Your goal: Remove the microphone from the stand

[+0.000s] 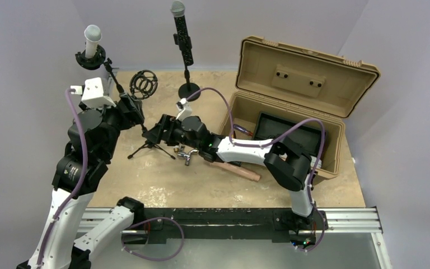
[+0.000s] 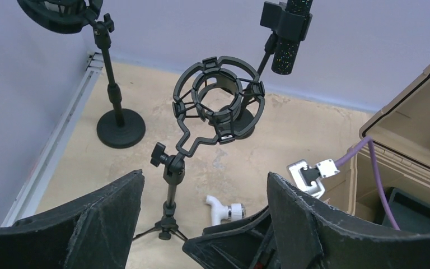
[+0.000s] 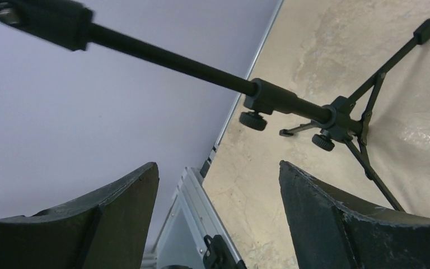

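An empty black shock mount (image 1: 144, 84) tops a small tripod stand (image 1: 148, 147) on the left part of the table. Behind it, a black microphone (image 1: 181, 31) with a silver grille is clipped to a round-base stand (image 1: 188, 91). A white microphone (image 1: 92, 40) sits in another mount at the far left. My left gripper (image 1: 139, 116) is open beside the tripod's pole, holding nothing. In the left wrist view the empty mount (image 2: 218, 101) rises beyond that gripper (image 2: 205, 175). My right gripper (image 1: 155, 133) is open by the pole; its wrist view shows the pole (image 3: 201, 73) above the gripper (image 3: 218, 165).
An open tan case (image 1: 291, 106) stands at the right. A pinkish cylinder (image 1: 235, 170) lies under the right forearm. A small white and metal fitting (image 1: 186, 154) lies near the tripod legs. The left wall and a metal rail (image 3: 201, 213) are close.
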